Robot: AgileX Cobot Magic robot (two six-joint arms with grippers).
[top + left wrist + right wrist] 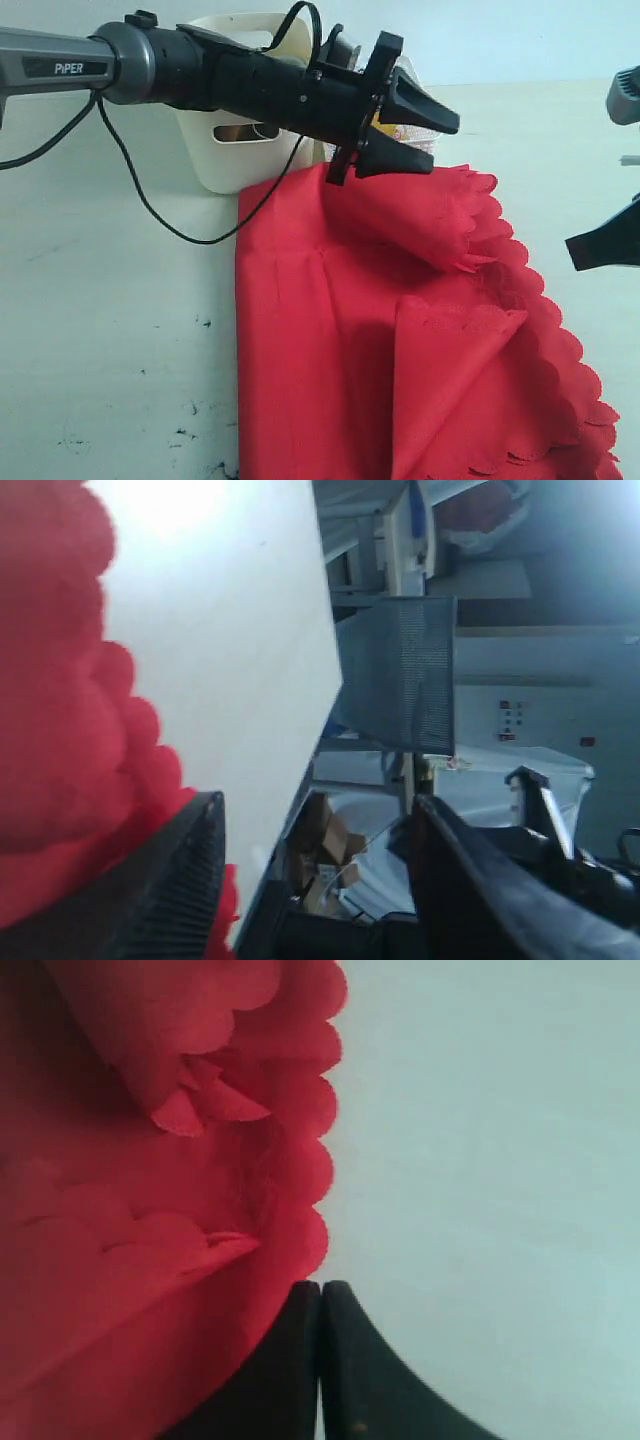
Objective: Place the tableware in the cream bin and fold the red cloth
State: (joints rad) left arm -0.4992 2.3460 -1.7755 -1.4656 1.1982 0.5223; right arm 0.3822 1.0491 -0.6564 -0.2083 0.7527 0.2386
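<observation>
The red cloth (400, 330) lies on the table, rumpled, with its scalloped edge to the right and two corners turned over onto it. My left gripper (445, 145) hangs open just above the cloth's far edge, with nothing between its fingers (190, 880). In the left wrist view the left gripper (320, 802) has the red cloth (60, 730) to one side. The cream bin (235, 160) stands behind the left arm; something brown shows through its oval handle. My right gripper (572, 250) is shut and empty beside the scalloped edge (320, 1210), its tips (320, 1286) pressed together. No tableware is in view on the table.
A white container (410, 75) with something colourful in it peeks out behind the left gripper. The left arm's black cable (150, 200) dangles over the pale table (110, 330). Dark specks mark the table's front left. Beyond the table edge the left wrist view shows a mesh panel (400, 670) and boxes.
</observation>
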